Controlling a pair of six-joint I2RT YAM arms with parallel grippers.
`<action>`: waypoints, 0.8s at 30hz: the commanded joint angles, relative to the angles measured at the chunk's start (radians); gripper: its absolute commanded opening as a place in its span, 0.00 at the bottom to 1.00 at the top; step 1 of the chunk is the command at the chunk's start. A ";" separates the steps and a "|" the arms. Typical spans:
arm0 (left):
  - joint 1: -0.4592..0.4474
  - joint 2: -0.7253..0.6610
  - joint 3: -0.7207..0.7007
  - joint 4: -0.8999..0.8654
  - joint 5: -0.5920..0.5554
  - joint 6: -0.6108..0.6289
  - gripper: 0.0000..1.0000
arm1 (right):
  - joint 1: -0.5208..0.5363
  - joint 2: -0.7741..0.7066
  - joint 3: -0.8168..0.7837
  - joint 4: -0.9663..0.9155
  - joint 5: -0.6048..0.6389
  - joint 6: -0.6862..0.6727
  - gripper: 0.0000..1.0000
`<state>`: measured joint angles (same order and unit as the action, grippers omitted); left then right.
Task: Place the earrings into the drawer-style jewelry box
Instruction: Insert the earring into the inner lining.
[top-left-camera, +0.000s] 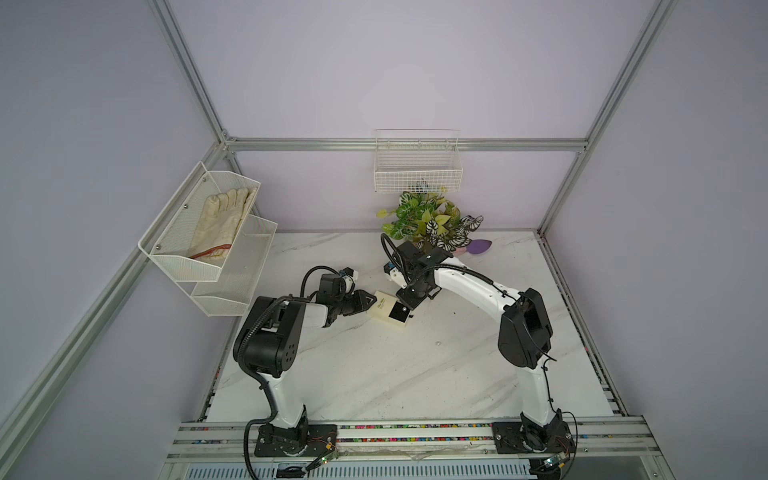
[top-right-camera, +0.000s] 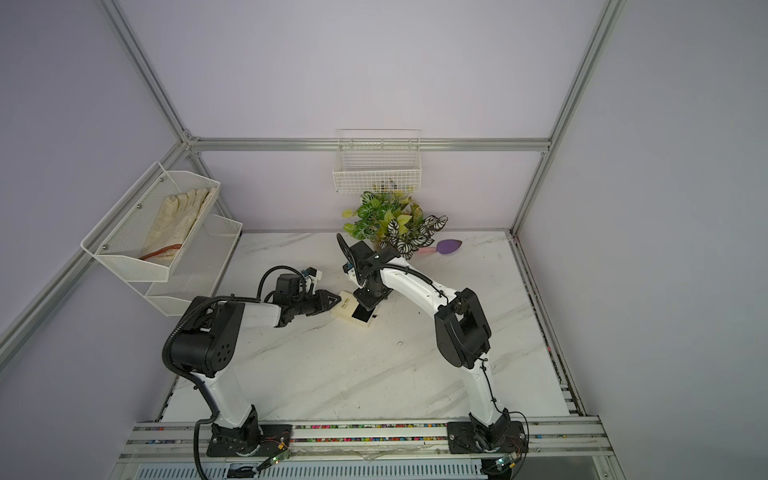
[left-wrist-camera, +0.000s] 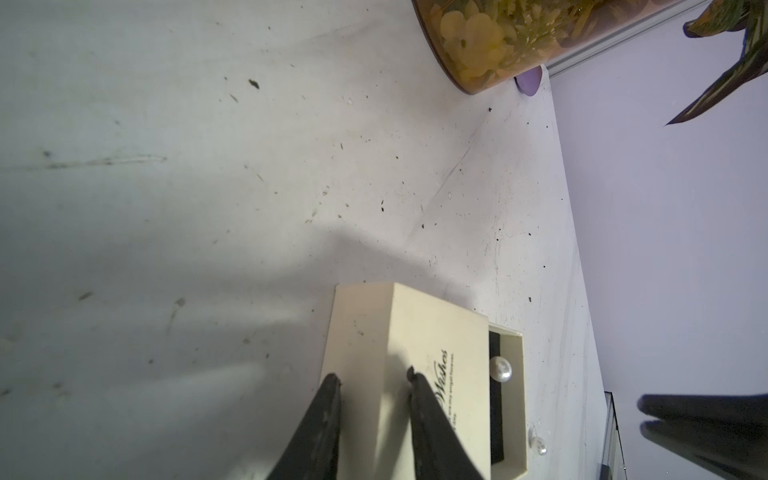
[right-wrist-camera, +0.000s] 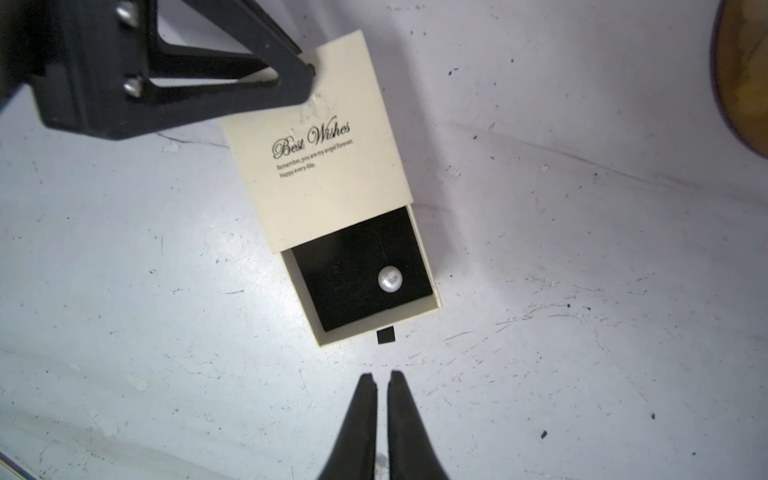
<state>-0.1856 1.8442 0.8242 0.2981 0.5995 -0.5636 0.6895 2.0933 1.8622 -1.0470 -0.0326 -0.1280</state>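
Tabletop (top-left-camera: 374, 374) carried the drawer-style jewelry box (right-wrist-camera: 320, 183), tray (right-wrist-camera: 433, 270) out, sleeve (left-wrist-camera: 432, 328) clamped in the left claw (left-wrist-camera: 374, 376); the right claw (right-wrist-camera: 383, 376) hung pinched together, empty. One earring (right-wrist-camera: 390, 279) lay on the lining (right-wrist-camera: 340, 274); the second earring (top-left-camera: 437, 343), well apart, likely needed a precise pinch next

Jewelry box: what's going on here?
Left claw clamps the box sleeve, with the tray pulled out. One earring lies on the tray's black lining. The second earring sits on the table, apart from the box. Right claw is shut near the pull tab, with nothing visible in it.
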 joint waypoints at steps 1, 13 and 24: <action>-0.014 0.024 0.034 -0.047 -0.001 0.024 0.29 | -0.011 0.003 -0.023 0.068 0.008 0.039 0.08; -0.016 0.023 0.036 -0.048 -0.003 0.025 0.29 | -0.027 0.079 -0.014 0.068 -0.027 0.049 0.07; -0.017 0.021 0.035 -0.051 -0.004 0.025 0.29 | -0.028 0.110 -0.014 0.059 -0.026 0.048 0.07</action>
<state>-0.1925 1.8442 0.8276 0.2932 0.5987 -0.5568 0.6674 2.1883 1.8416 -0.9905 -0.0479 -0.0864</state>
